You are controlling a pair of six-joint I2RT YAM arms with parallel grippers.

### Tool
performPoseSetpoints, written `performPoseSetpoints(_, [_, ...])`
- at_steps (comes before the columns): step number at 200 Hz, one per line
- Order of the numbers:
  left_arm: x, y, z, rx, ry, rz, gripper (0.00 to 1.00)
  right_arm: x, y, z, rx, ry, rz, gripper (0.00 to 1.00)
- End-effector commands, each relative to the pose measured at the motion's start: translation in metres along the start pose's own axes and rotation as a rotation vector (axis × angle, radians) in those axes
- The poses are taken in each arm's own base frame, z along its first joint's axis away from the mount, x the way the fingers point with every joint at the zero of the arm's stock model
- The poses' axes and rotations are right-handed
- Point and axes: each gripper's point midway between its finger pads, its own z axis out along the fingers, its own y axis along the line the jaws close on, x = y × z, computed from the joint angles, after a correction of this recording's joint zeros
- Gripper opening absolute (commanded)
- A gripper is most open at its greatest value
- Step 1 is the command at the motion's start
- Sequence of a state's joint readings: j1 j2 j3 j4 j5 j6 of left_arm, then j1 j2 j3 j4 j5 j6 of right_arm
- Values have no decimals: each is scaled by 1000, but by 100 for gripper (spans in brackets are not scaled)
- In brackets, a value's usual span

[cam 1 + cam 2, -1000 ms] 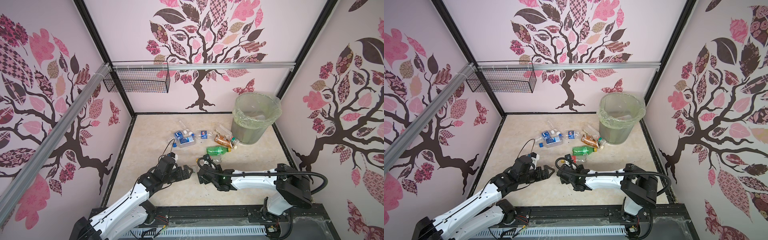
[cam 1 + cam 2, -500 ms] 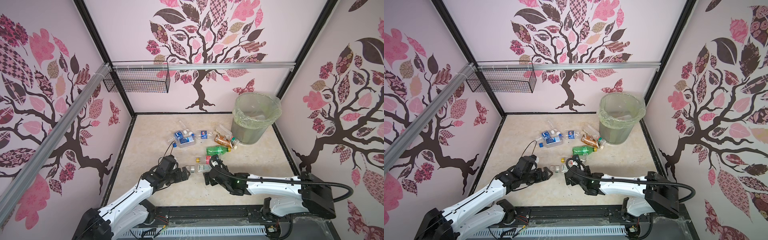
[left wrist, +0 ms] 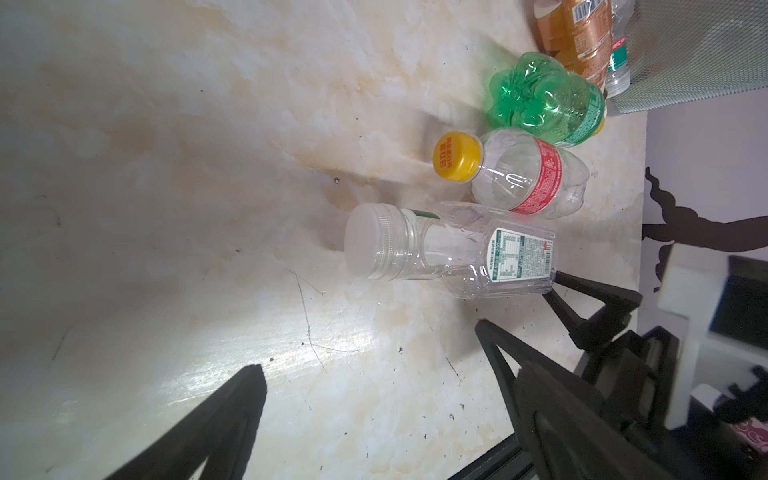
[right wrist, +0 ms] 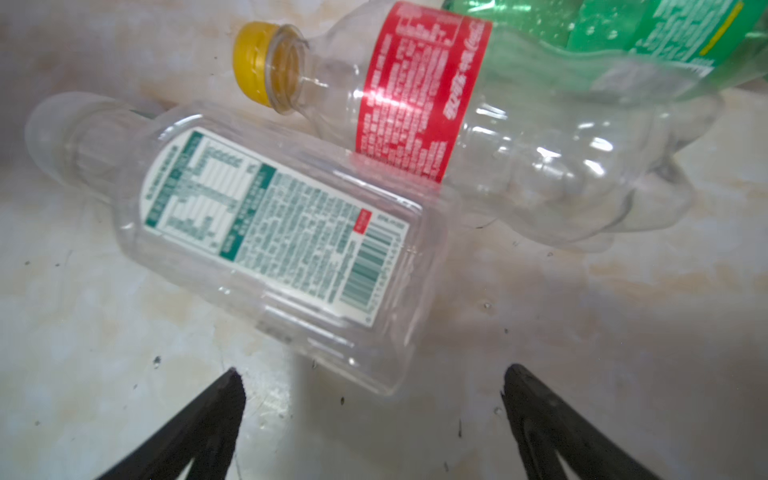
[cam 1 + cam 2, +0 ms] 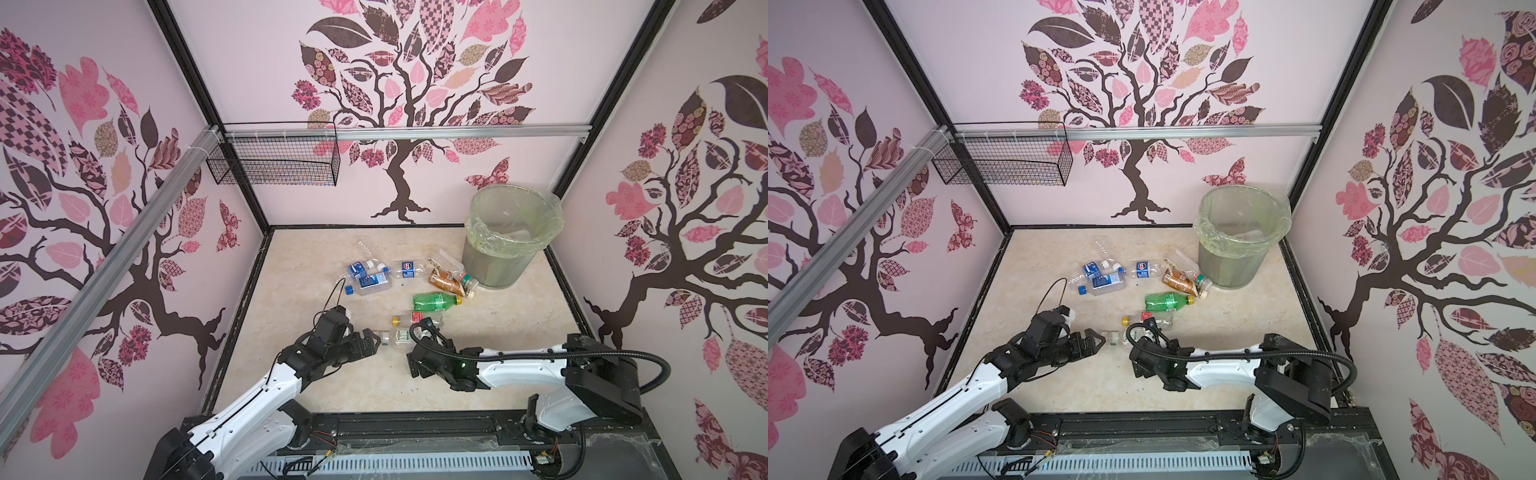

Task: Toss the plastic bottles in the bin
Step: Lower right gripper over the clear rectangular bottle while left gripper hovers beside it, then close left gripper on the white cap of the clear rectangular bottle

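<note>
**Both my grippers open wide, one at each end of a clear bottle**

The clear bottle [image 4: 270, 232] with the white cap and green-printed label lies on its side on the marbled floor [image 5: 316, 266], between my two grippers. My right gripper [image 4: 372, 374] stands wide open and holds nothing. Its wrist view shows the bottle's base just ahead of the gap between the fingers, and I cannot tell whether they touch it. My left gripper [image 3: 365, 351] is spread wide and empty too. Its wrist view looks at the white cap, which lies apart from the fingers, and shows the dark fingers of my right gripper beyond the base.

Both wrist views show the red-labelled bottle [image 4: 415, 104] with the yellow cap lying against the clear one, and the green bottle [image 3: 548, 99] just behind it.

The top views show the rest. The blue-labelled bottles [image 5: 370, 278] and the brown-labelled bottle [image 5: 446, 280] lie farther back. The bin [image 5: 494, 266], lined with a greenish bag, stands in the far right corner, well apart from my grippers. A black wire basket [image 5: 274, 166] hangs at the far left.
</note>
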State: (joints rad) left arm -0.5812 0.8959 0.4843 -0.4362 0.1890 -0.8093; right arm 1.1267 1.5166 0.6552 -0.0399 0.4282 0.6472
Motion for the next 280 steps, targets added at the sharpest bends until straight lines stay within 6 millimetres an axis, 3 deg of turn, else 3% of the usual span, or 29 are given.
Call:
performPoseSetpoints(1, [-9,-11,-4,36,-27,2,98,-20,-6,4,45,-34,19,99])
performPoseSetpoints(40, [-6,-10,2,29,2,13,98,-36,-30,15,104,-30,63,100])
performPoseSetpoints(91, [-11,-14,12,23,20,37,98,-51,-29,20,127,-33,30,99])
performPoseSetpoints(131, [-31,-20,19,-27,-12,94,98,-48,-32,6,83,-60,53,99])
performPoseSetpoints(159, [-44,-11,29,-124,-28,155,98,-45,-38,-5,61,-82,70,99])
performPoseSetpoints(209, [-36,-20,54,-169,-21,306,95,-46,-53,-10,88,-95,76,99])
performPoseSetpoints(280, [-47,-30,75,-169,-38,413,91,-44,-68,-19,81,-111,109,99])
